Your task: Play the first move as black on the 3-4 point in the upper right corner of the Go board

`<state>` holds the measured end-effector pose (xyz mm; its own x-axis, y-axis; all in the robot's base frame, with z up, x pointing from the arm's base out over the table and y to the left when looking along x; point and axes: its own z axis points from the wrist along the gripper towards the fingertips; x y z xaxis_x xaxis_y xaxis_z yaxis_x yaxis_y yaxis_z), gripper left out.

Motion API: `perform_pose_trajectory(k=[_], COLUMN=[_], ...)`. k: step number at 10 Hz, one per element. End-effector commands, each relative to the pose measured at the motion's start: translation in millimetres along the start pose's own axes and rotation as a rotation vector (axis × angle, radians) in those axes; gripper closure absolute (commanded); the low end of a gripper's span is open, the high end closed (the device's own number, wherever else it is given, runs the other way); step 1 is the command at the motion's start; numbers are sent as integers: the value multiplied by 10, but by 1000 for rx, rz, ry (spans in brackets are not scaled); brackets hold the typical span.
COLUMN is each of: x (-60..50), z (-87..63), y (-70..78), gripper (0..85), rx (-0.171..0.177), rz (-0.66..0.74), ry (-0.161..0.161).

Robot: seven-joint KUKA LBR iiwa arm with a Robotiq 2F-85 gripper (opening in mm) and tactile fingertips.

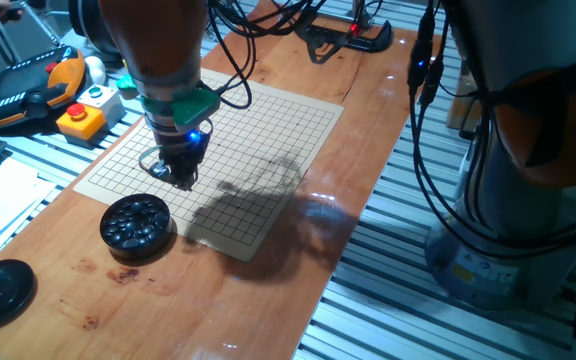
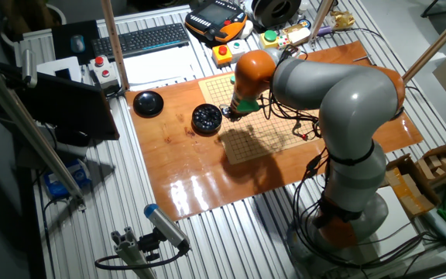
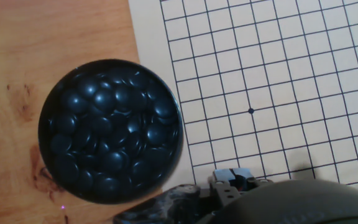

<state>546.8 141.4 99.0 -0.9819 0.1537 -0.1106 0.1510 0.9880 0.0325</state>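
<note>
Our fingers (image 1: 181,178) hang low over the near-left part of the board (image 1: 268,130), just beside the bowl (image 1: 136,226) of black stones. We cannot tell whether they are apart or together: the fixed views are too coarse, and in the hand view only a dark blurred part of them shows at the bottom edge. We see no stone between them, and no stone on the board either, so we judge the pick has not yet been made.

The stones (image 3: 114,127) lie heaped in the bowl, to the left of the fingers in the hand view, glossy and packed tight.

What could go wrong from here, as we judge it:
- The fingers could close on two stones at once, or squeeze one out sideways, since the stones are round and slick.
- Coming down off-centre could strike the bowl's rim and push it along the counter (image 1: 298,270).
- The grid crossings look alike, so a miscount could land the stone on the marked dot (image 3: 250,111) or a wrong corner.
</note>
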Motion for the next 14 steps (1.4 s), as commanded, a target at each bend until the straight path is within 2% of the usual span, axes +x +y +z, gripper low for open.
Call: perform_pose_trajectory(k=[1, 3, 4, 5, 7, 8, 11, 14], x=[0, 0, 0, 0, 0, 0, 173, 221], z=[1, 1, 1, 1, 1, 1, 40, -31], y=[0, 0, 0, 0, 0, 0, -107, -203], gripper=[843, 843, 843, 843, 843, 843, 843, 843], rx=[7, 14, 3, -15, -77, -84, -84, -74], rz=[-5, -17, -26, -35, -35, -56, -99, -104], ry=[-2, -8, -11, -8, -11, -9, -5, 16])
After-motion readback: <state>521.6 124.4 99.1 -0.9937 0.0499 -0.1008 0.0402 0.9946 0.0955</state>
